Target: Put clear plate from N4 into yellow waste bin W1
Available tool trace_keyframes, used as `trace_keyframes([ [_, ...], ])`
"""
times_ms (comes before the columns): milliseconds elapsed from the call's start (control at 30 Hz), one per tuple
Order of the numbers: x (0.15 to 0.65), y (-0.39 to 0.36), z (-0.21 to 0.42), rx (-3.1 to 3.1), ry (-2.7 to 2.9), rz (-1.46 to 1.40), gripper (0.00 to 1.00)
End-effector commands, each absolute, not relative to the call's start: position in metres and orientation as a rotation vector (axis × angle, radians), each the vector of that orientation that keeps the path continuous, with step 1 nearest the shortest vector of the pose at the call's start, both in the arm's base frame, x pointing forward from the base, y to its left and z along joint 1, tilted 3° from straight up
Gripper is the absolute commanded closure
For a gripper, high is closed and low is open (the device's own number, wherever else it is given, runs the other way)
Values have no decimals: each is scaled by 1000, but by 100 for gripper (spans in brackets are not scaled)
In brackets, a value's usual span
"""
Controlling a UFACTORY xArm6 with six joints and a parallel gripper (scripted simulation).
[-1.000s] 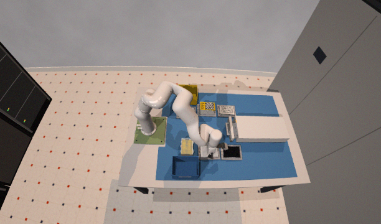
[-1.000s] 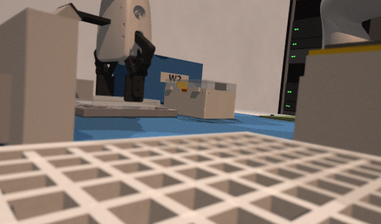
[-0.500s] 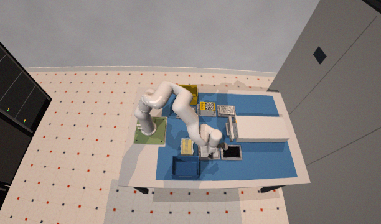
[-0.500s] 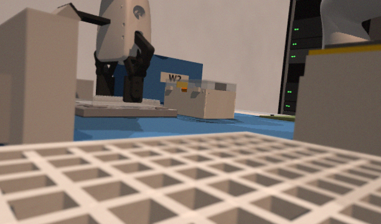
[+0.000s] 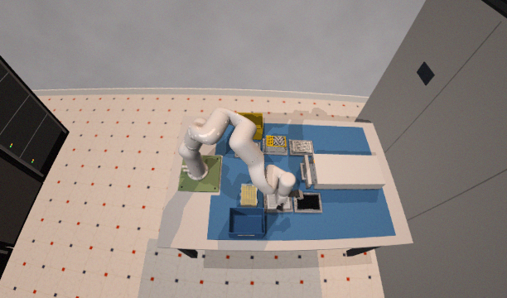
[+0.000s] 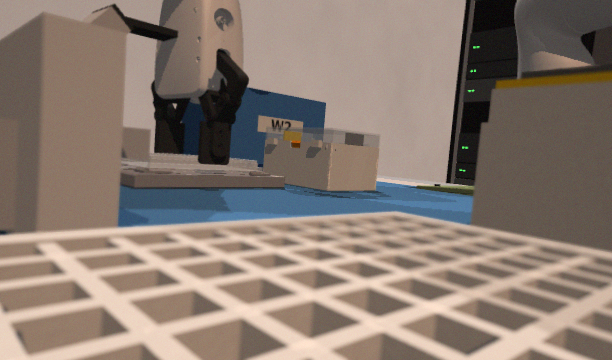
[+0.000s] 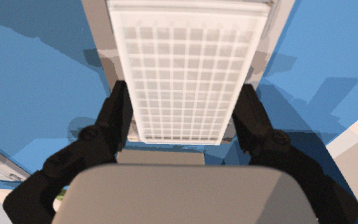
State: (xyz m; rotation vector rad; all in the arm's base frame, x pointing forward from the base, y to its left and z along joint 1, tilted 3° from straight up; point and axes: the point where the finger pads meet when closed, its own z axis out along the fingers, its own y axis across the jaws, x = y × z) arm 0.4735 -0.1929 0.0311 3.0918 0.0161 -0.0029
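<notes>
The clear plate (image 7: 189,75) is a pale grid of wells lying in its grey work nest (image 6: 201,177) on the blue mat. It also shows in the top view (image 5: 275,202). My gripper (image 7: 183,96) stands straight down over it, with the two black fingers open beside the plate's long sides, not yet shut on it. In the exterior view my gripper (image 6: 196,145) reaches down to the plate (image 6: 186,159), which still rests in the nest. The yellow bin W1 (image 5: 253,122) stands at the far edge of the bench, partly hidden behind my arm.
The blue bin W2 (image 5: 247,222) stands at the front left, and the tip box (image 5: 248,194) is just left of my gripper. A black nest (image 5: 308,202) lies to the right. The white cooler (image 5: 346,170) is behind it. Two patterned plates (image 5: 276,141) (image 5: 301,146) sit further back.
</notes>
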Motion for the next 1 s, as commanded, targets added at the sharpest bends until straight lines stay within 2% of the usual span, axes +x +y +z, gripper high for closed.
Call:
trace_keyframes([
  [0, 475, -193, 33, 3090, 16, 4, 100],
  [967, 475, -193, 33, 3090, 16, 4, 100],
])
